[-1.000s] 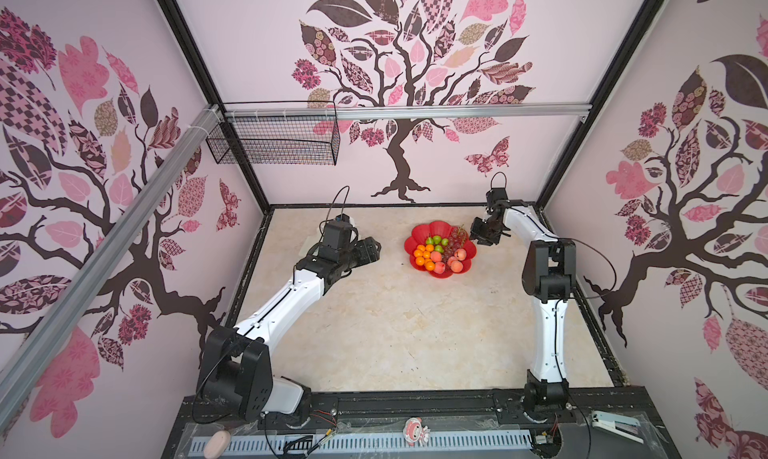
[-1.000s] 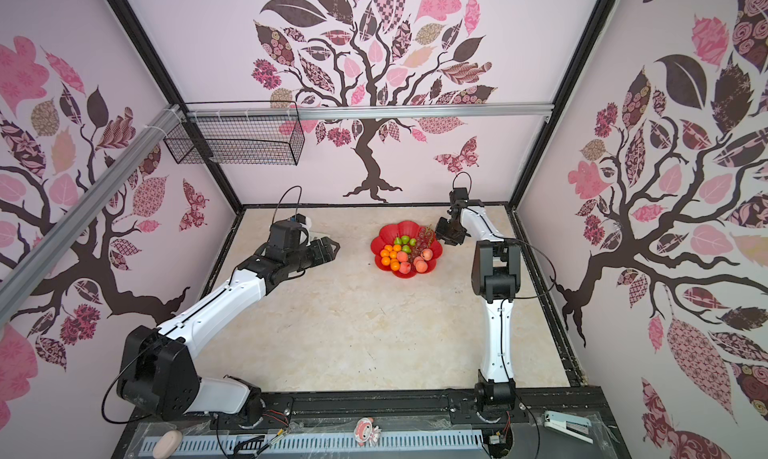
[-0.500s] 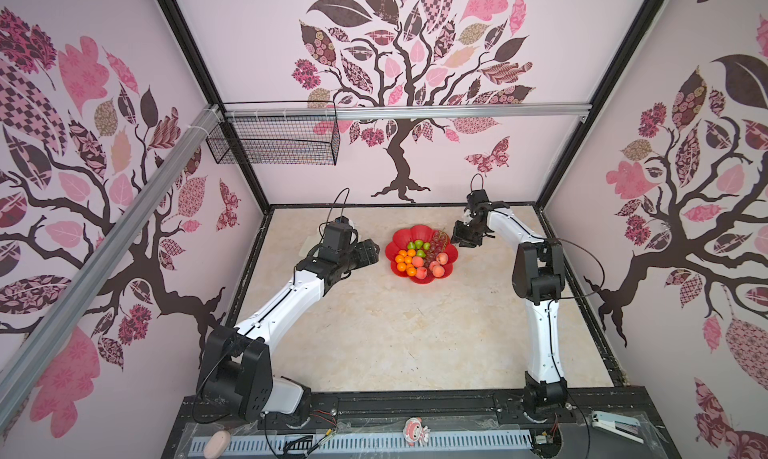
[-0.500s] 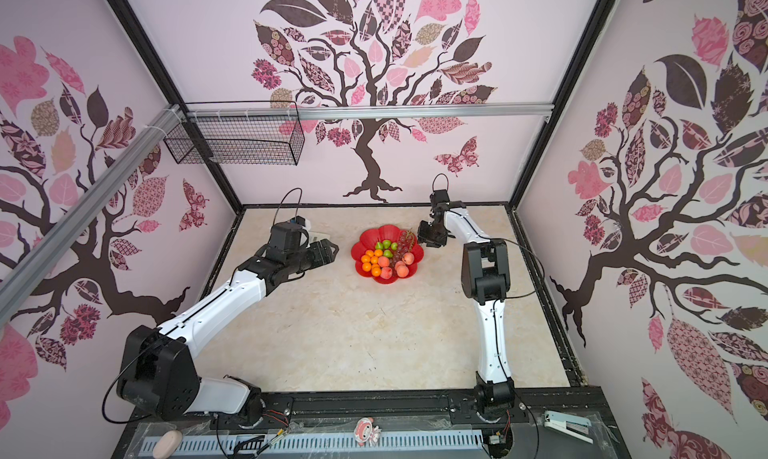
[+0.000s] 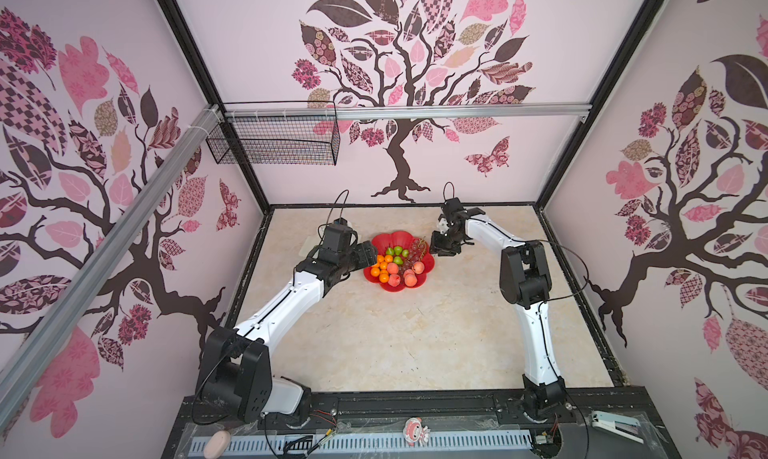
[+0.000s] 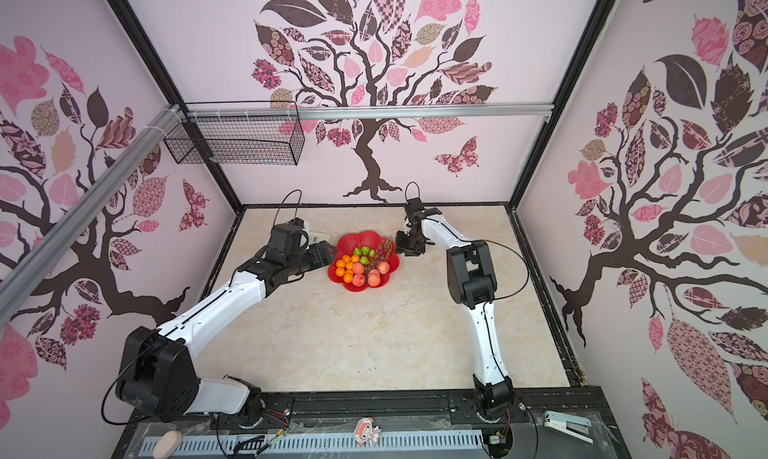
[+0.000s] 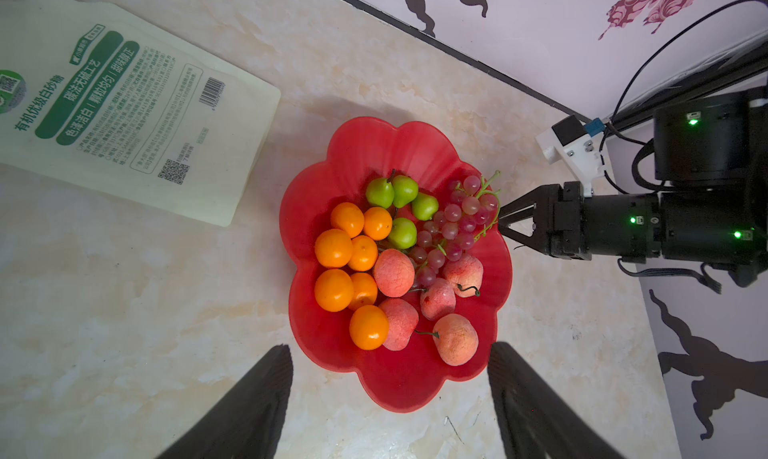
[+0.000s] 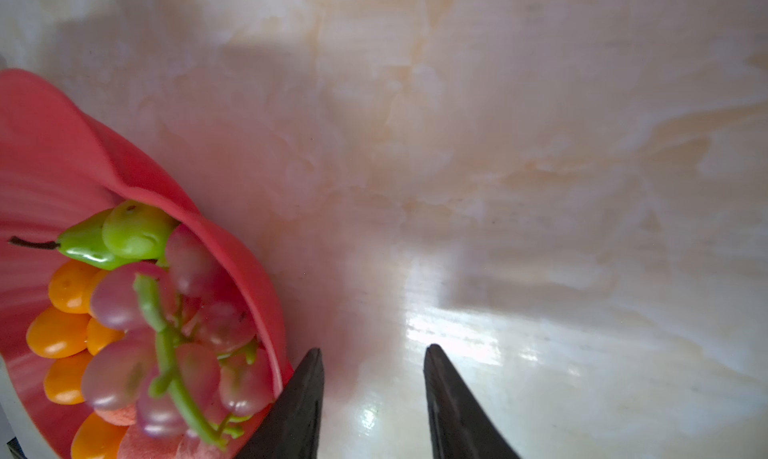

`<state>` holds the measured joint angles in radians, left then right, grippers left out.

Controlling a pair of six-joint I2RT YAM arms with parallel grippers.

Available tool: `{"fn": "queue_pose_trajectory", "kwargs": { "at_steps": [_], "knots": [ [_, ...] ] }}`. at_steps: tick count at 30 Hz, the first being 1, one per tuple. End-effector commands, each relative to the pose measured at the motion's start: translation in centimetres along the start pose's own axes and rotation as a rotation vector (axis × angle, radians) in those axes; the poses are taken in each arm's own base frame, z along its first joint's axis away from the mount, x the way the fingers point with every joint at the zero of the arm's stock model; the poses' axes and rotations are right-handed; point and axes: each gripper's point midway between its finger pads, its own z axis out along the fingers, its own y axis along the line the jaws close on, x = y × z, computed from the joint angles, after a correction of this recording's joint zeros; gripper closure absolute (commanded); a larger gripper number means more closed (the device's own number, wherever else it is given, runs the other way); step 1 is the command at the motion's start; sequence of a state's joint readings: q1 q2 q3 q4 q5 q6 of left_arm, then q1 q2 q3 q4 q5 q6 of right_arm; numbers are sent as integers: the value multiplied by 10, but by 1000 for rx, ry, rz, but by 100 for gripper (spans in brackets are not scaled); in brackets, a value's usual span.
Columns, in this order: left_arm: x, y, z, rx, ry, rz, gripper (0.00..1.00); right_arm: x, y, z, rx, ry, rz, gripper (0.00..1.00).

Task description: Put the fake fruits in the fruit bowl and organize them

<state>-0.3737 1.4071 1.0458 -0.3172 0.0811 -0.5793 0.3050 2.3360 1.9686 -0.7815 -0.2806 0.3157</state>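
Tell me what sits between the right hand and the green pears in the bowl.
The grape bunch lies between the right hand and the green pears, inside the red bowl. The left wrist view shows this best.

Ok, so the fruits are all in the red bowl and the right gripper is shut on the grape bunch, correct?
Not quite. The fake fruits lie in the fruit bowl, but the right gripper is not shut on the grape bunch: the right wrist view shows its jaws apart with only bare table between them, just outside the bowl's rim.
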Motion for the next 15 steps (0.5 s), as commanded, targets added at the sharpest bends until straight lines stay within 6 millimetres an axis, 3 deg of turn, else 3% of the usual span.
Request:
{"fn": "queue_pose_trajectory", "kwargs": {
  "at_steps": [1, 5, 8, 10, 11, 12, 13, 15],
  "knots": [
    [-3, 10, -9, -42, -39, 21, 22, -7, -1, -29, 26, -62, -6, 54],
    [-17, 25, -25, -126, -140, 67, 16, -9, -11, -62, 73, -187, 27, 47],
    [-31, 51, -41, -253, -273, 68, 2, -4, -24, -98, 78, -336, 81, 43],
    [-35, 66, -52, -323, -358, 76, 2, 3, -39, -125, 64, -473, 121, 41],
    [-37, 73, -56, -350, -396, 82, 2, 6, -48, -136, 52, -533, 153, 34],
    [-39, 82, -61, -399, -434, 101, 2, 11, -62, -144, 38, -605, 197, 13],
    [-40, 90, -66, -444, -459, 143, 2, 17, -78, -151, 35, -674, 247, 1],
    [-38, 108, -74, -547, -496, 196, 2, 27, -108, -167, 83, -796, 322, 0]
  ]
}}
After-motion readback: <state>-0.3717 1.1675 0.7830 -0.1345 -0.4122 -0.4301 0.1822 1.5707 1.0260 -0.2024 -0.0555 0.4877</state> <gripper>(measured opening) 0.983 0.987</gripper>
